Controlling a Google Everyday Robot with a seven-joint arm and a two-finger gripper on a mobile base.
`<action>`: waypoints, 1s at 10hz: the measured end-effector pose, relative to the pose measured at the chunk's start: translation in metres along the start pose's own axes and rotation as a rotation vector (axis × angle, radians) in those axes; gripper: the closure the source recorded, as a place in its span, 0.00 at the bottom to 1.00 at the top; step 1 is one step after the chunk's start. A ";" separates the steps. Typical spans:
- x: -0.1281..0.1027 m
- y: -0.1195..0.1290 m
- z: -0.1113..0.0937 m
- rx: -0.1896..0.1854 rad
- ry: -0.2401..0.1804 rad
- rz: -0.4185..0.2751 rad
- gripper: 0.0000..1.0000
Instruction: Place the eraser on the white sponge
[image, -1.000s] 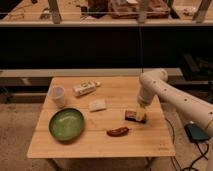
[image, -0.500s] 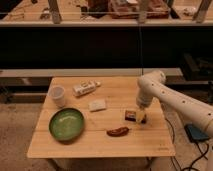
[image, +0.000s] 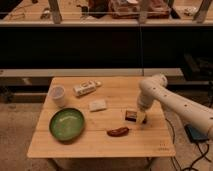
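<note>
The eraser (image: 132, 116) is a small dark block, lying on the wooden table (image: 80, 142) right of centre. My gripper (image: 140, 114) hangs from the white arm directly at the eraser's right side, low over the table. The white sponge (image: 98, 105) is a small flat white pad lying to the left of the eraser, apart from it.
A reddish-brown curved object (image: 118, 132) lies just in front of the eraser. A green bowl (image: 66, 123) sits front left, a white cup (image: 58, 95) back left, and a white labelled tube (image: 87, 88) behind the sponge. The table's right edge is close to the arm.
The arm has lowered slightly toward the eraser. The eraser and other objects have not moved.
</note>
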 end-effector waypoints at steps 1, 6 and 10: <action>-0.004 -0.001 -0.001 -0.014 0.083 -0.030 0.20; 0.008 -0.006 0.012 0.000 0.130 -0.108 0.20; 0.005 -0.007 0.034 0.035 0.115 -0.103 0.20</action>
